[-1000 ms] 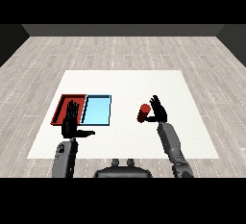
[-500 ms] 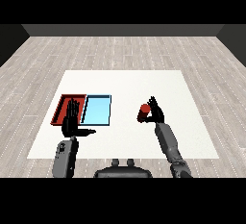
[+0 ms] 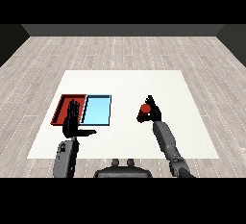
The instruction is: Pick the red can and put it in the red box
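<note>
The red can [image 3: 144, 111] stood at the right robot hand [image 3: 153, 113], whose fingers had not yet curled round it; the left robot hand [image 3: 72, 122] was released, fingers straight, near the red tray [image 3: 62, 106].

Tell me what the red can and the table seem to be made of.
Red can: probably painted metal or plastic; its uniform red surface shows no label, so the look leaves it open. Table: matte white, like laminate or painted board; flat, even, without grain or glare.
</note>
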Robot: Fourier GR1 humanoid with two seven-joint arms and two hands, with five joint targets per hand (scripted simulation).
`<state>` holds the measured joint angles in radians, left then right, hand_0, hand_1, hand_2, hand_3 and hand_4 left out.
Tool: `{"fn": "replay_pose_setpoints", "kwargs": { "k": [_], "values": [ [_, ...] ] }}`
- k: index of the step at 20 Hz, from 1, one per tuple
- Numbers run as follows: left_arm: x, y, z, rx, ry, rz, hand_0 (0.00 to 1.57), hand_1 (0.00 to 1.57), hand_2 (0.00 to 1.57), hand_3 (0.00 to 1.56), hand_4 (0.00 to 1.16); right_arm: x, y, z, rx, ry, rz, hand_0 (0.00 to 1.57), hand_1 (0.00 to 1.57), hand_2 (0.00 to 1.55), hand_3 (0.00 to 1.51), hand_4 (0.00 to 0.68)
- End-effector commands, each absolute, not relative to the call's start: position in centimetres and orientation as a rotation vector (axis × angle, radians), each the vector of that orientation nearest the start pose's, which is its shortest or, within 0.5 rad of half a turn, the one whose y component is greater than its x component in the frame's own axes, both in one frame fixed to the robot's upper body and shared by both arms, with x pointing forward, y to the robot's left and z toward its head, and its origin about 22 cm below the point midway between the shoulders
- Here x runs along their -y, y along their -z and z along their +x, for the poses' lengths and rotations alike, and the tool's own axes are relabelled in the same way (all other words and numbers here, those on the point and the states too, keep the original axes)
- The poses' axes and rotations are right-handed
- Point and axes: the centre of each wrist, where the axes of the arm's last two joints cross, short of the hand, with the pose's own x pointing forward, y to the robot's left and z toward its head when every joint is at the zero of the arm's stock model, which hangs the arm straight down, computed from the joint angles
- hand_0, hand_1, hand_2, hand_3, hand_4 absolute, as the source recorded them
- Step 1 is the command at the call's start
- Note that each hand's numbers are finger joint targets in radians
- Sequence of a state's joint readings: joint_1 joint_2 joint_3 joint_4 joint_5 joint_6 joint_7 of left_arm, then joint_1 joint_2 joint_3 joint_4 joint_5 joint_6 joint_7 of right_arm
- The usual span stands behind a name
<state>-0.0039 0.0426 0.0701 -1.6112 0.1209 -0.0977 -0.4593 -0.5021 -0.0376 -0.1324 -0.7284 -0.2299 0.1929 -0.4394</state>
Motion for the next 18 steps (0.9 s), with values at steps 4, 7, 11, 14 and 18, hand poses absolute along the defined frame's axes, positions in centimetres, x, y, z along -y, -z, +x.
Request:
{"fn": "replay_pose_setpoints", "kwargs": {
  "k": [4, 7, 11, 14, 18],
  "values": [
    [-25.8, 0.6, 23.0, 2.079, -0.075, -0.116, 0.0, 0.0, 0.0, 0.0, 0.0, 19.5, 6.5, 33.5, 1.629, 0.085, 0.351, 0.0, 0.0, 0.0, 0.0, 0.0],
    [-25.5, -0.7, 23.8, 2.08, -0.071, -0.091, 0.0, 0.0, 0.0, 0.0, 0.0, 19.1, 7.2, 33.6, 1.624, 0.06, 0.328, 0.0, 0.0, 0.0, 0.0, 0.0],
    [-26.5, -2.0, 23.5, 2.081, -0.073, -0.105, 0.0, 0.0, 0.0, 0.0, 0.0, 20.6, 6.9, 34.2, 1.623, 0.064, 0.333, 0.0, 0.0, 0.0, 0.0, 0.0],
    [-26.4, -1.4, 23.8, 2.104, -0.066, -0.09, 0.0, 0.0, 0.0, 0.0, 0.0, 18.3, 6.2, 33.7, 1.612, 0.052, 0.332, 0.0, 0.0, 0.0, 0.0, 0.0],
    [-25.7, -0.5, 24.4, 2.091, -0.083, -0.114, 0.0, 0.0, 0.0, 0.0, 0.0, 18.1, 6.1, 34.4, 1.563, 0.054, 0.317, 0.0, 0.0, 0.0, 0.0, 0.0]
  ]
}}
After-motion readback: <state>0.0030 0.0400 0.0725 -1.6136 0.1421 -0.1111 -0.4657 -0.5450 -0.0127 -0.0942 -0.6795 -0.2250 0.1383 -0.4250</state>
